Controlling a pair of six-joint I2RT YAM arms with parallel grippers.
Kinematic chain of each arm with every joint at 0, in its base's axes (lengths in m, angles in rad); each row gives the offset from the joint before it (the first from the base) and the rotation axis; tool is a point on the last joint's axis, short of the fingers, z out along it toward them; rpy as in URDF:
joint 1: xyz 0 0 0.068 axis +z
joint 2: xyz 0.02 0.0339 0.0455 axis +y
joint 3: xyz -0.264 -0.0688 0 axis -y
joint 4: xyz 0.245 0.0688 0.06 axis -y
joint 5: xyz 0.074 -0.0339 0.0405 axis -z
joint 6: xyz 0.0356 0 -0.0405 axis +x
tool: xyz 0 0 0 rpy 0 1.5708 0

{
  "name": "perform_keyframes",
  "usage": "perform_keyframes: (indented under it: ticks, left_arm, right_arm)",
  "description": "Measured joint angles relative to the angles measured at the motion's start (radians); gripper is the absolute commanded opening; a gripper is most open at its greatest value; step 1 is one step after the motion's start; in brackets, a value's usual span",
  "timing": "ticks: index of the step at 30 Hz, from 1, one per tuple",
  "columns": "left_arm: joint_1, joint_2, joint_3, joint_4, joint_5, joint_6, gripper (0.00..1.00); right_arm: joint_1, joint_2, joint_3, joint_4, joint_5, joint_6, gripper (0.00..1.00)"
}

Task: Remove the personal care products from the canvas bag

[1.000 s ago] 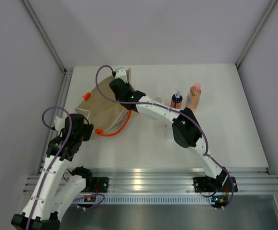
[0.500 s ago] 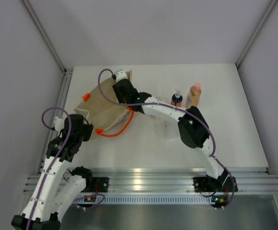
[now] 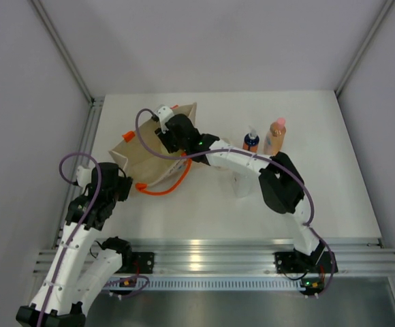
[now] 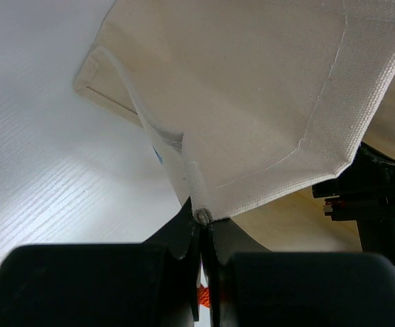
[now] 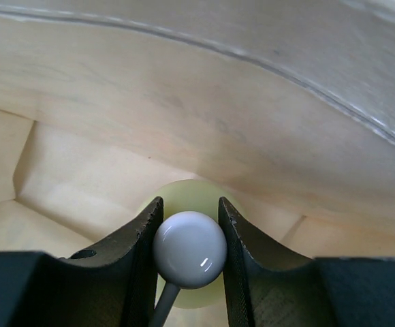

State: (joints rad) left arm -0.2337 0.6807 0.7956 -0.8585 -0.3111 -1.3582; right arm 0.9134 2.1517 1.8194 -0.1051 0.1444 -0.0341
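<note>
Slightly higher than a sec ago, your right fingers (image 5: 155, 214) clamp the yellow-green bottle (image 5: 189, 251) by its cap inside the canvas bag (image 3: 146, 153); left fingers (image 4: 196, 228) pinch the bag's edge. Out on the counter (image 3: 320, 177): orange bottle (image 3: 250, 142), peach bottle (image 3: 276, 136). Approx. half done.

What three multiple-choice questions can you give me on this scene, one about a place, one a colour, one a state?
1. Where is the right pincer? A inside the canvas bag; B beside it; C behind it.
2. What colour are its loop handles? A blue; B orange; C green.
3. The left pincer is: A open; B shut on the bag's hem; C shut on nothing.
1 A: canvas walls surround it, gripping the yellow-green bottle's white cap. 2 B: orange loops by the bag's mouth. 3 B: its jaws pinch the canvas edge.
</note>
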Motion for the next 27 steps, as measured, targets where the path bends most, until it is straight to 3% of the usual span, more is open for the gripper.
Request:
perform_keyframes:
  ticks: [23,27]
  left_arm:
    - [0.000,0.016,0.003,0.001,-0.002,0.000,0.00]
    - [0.000,0.017,0.007,0.000,-0.004,0.000,0.05]
  right_arm:
    - [0.000,-0.091,0.066,-0.016,-0.230,-0.027,0.00]
    - [0.000,-0.120,0.096,-0.027,-0.256,-0.026,0.00]
